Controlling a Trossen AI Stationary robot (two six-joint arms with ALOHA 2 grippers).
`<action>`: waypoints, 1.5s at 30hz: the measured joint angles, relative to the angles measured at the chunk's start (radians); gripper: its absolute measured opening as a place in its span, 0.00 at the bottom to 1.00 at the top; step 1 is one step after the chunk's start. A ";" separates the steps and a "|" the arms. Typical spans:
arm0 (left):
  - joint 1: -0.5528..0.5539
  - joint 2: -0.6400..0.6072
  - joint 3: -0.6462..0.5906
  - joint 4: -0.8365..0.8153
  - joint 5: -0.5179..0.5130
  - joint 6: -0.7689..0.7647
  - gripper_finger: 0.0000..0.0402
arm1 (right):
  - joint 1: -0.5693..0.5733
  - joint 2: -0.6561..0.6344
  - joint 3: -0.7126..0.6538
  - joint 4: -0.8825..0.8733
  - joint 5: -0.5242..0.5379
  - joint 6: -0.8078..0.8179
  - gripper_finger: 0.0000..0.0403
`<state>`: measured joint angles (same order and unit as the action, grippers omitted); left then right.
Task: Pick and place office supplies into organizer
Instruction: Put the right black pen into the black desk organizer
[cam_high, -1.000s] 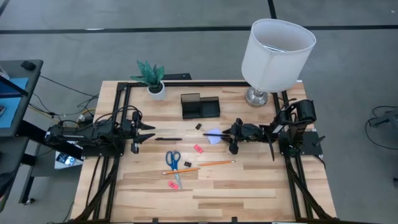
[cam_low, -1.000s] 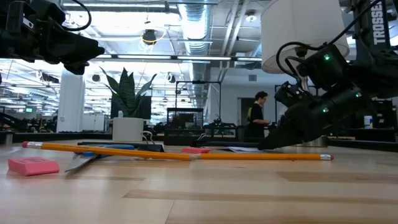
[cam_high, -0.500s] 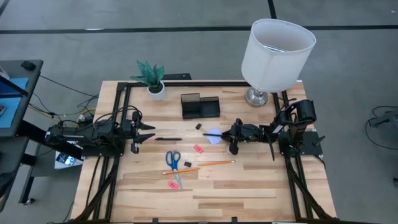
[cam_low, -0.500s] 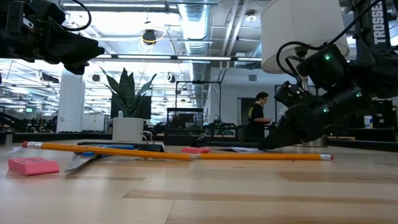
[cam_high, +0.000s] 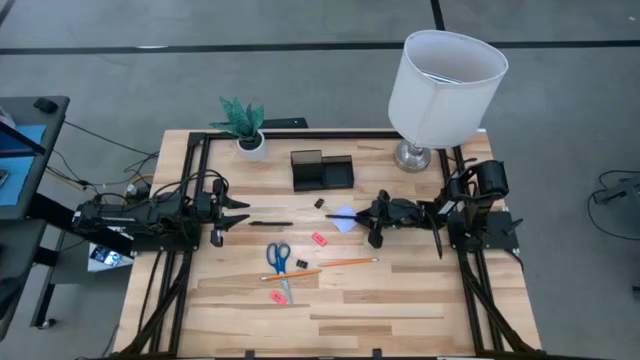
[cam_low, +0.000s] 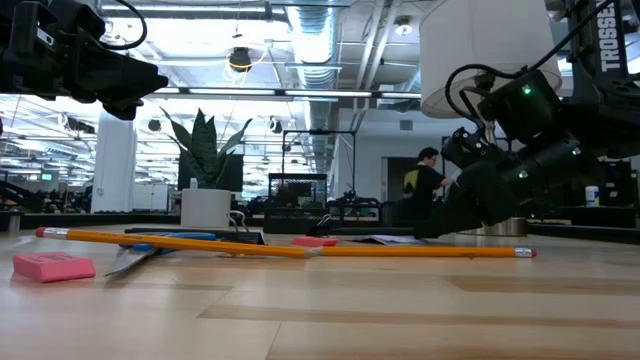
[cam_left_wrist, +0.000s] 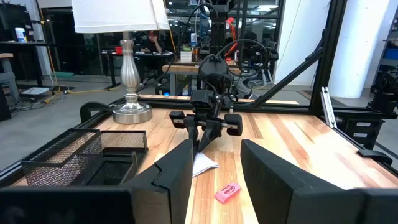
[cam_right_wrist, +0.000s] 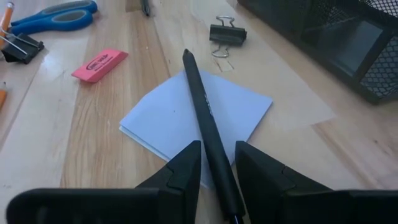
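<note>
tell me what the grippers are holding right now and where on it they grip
The right gripper is open around, but not yet holding, the black pen near one end, its length lying over the note pad. The left gripper is open and empty.

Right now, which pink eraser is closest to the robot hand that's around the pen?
The pink eraser just below the lavender note pad. It lies nearest the right hand, which is around the black pen; the other eraser lies down by the scissors.

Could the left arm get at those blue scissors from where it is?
Probably yes. The left gripper hangs open by the table's left side, and only a black pen lies between it and the blue-handled scissors; nothing stands in the way.
</note>
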<state>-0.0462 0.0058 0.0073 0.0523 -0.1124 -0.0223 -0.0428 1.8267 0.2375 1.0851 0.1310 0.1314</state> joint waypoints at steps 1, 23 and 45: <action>0.000 0.000 0.000 0.000 0.000 0.000 0.32 | 0.000 0.000 0.000 0.001 0.000 0.000 0.23; 0.000 0.000 0.000 0.000 0.000 0.000 0.32 | 0.002 0.000 0.001 -0.004 -0.020 0.001 0.11; 0.000 0.000 0.000 0.000 0.000 0.000 0.32 | 0.002 0.000 0.008 -0.003 -0.019 -0.004 0.09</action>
<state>-0.0461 0.0059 0.0073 0.0523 -0.1127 -0.0225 -0.0410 1.8267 0.2457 1.0824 0.1116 0.1274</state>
